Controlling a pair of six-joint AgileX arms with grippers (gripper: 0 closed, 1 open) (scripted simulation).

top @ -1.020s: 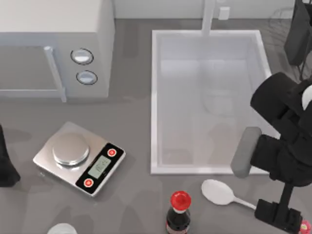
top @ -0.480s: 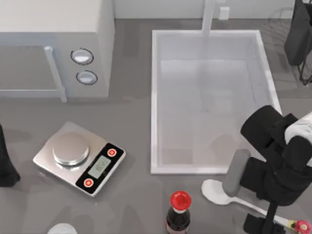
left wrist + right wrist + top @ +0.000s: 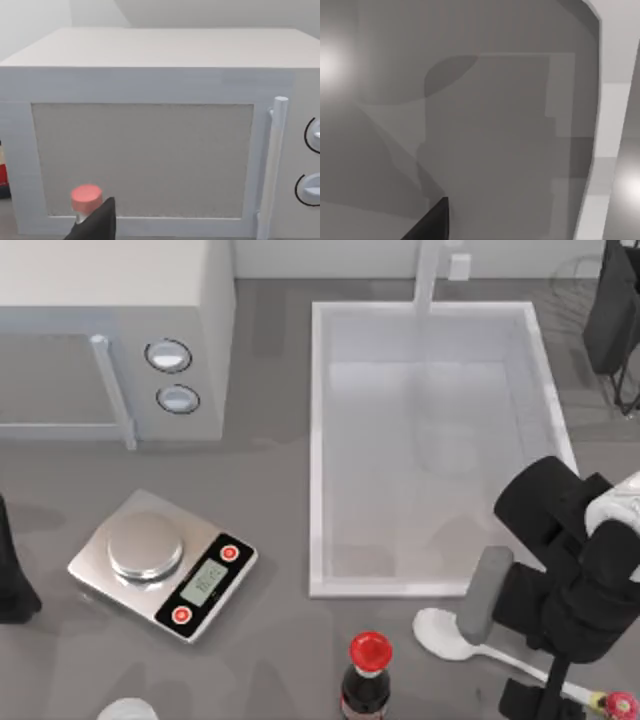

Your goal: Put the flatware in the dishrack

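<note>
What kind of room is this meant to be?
Most likely a kitchen counter, rendered in simulation: a microwave, a white sink and a kitchen scale sit on it, with a spoon and a bottle near the front edge.

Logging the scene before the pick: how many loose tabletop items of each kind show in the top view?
Spoon: 1
Bottle: 1
Kitchen scale: 1
Round white item, partly cut off at the edge: 1
Total: 4

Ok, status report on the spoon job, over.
Right claw over the spoon handle, near table edge. Spoon flat on counter, dishrack far right corner. Bottle beside spoon bowl. Left arm parked left.
</note>
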